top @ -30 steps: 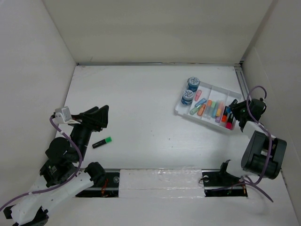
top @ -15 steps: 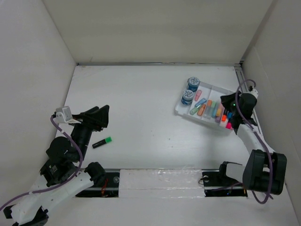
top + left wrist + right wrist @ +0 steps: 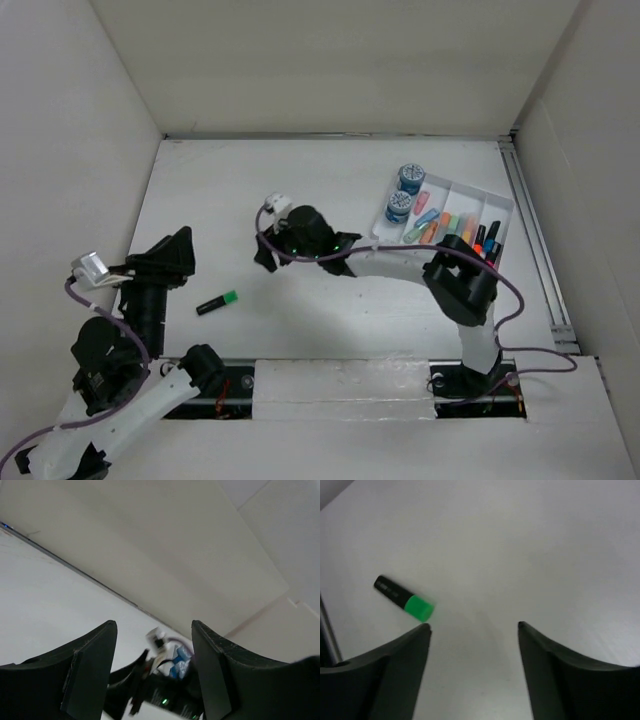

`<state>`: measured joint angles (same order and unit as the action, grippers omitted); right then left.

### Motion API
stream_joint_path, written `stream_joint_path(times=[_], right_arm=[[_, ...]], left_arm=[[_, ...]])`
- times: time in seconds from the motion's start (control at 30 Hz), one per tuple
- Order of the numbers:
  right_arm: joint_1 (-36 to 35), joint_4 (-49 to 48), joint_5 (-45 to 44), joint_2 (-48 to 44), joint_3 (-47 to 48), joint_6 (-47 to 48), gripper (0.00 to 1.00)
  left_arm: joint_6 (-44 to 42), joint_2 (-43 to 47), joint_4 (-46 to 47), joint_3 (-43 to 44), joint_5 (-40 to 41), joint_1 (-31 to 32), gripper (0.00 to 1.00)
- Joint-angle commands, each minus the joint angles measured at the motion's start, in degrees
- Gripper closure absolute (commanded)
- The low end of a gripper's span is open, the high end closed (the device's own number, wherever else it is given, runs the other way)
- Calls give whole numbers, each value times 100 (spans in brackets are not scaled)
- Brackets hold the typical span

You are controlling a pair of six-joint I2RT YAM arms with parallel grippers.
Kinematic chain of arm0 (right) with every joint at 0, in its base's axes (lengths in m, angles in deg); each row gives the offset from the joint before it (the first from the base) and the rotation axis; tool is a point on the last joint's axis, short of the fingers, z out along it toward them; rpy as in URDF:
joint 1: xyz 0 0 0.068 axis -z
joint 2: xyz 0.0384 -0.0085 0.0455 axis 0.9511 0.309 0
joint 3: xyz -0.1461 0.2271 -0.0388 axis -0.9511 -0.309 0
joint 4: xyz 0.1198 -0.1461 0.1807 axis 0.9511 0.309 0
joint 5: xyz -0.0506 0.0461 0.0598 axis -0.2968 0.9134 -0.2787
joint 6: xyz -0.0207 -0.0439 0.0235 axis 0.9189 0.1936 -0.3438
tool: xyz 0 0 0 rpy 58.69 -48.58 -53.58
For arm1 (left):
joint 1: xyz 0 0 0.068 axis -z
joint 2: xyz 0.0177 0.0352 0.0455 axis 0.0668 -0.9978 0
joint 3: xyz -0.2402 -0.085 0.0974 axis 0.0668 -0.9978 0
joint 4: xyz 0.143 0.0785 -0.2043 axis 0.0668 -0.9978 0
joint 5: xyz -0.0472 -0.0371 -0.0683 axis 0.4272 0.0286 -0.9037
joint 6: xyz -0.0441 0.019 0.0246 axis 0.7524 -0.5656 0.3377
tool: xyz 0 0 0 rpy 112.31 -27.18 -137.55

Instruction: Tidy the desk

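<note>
desk (image 3: 300, 170): big white top under both my arms, white walls round it, metal rail (image 3: 330, 385) along the 6 o'clock edge in the top view.

left gripper (image 3: 152, 627): out at 9 o'clock from the middle of the desk, close to the left wall and up off the surface.

left fingers (image 3: 92, 660): spread wide, nothing between them. In my left wrist view I'm looking between them at my own right wrist, with a bit of blue behind it.

right gripper (image 3: 472, 627): that arm is stretched across the desk from the 4 o'clock side, and the gripper sits just 9 o'clock of centre, pointing down at the surface.

right fingers (image 3: 552, 670): also wide apart, empty, bare desk in the gap.

highlighter (image 3: 217, 302): black body, green cap, lying flat on the desk at roughly 8 o'clock from centre. It's at 7 o'clock from my right gripper and 4 o'clock from my left one, and neither touches it. In the right wrist view it shows just past my finger at 10 o'clock.

tray (image 3: 500, 205): small white one with compartments, at 2 o'clock, with a row of coloured markers (image 3: 450, 230) in it.

jars (image 3: 399, 206): two with blue lids, at the tray's 10 o'clock end.
</note>
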<state>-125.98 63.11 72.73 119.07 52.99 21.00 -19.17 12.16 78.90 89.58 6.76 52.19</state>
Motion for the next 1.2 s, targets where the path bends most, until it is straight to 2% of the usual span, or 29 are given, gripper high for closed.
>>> stream_joint_path(times=[0.0, 0.03, 0.07, 0.33, 0.47, 0.6, 0.8, 0.9, 1.0, 1.03, 1.1, 1.13, 1.17], right_arm=[[-376, 544, 375, 440, 701, 918, 25], [-499, 640, 455, 703, 1025, 971, 14], [-561, 772, 517, 827, 1159, 1093, 11], [-983, 1616, 763, 1813, 2434, 1745, 2], [-1194, 2037, 456, 2269, 3057, 2043, 1], [-1317, 2390, 754, 2674, 3690, 2131, 1], [-1484, 2417, 737, 2911, 3806, 2210, 3], [-1545, 2320, 536, 3026, 3823, 2193, 12], [-1599, 2145, 61, 3131, 3744, 2193, 36], [-1599, 2014, 8, 3140, 3674, 2193, 50], [-1599, 1907, -45, 3114, 3429, 2132, 66], [-1599, 1785, -106, 3088, 3306, 2096, 76], [-1599, 1732, -324, 3027, 3174, 1974, 81]], left_arm=[[116, 394, 429, -94, 602, -11, 43], [107, 474, 482, -129, 637, -11, 43], [81, 527, 570, -156, 673, -11, 42], [-25, 572, 623, -165, 559, -11, 42], [-86, 528, 658, -147, 506, -11, 42], [-130, 510, 685, -156, 480, -11, 42], [-183, 484, 720, -165, 418, -11, 42], [-192, 484, 711, -165, 392, -11, 43], [-192, 501, 693, -165, 374, -11, 42], [-201, 501, 693, -165, 348, -11, 43], [-209, 510, 693, -182, 313, -11, 43], [-218, 502, 685, -174, 278, -11, 43], [-227, 501, 676, -191, 269, -11, 43]])
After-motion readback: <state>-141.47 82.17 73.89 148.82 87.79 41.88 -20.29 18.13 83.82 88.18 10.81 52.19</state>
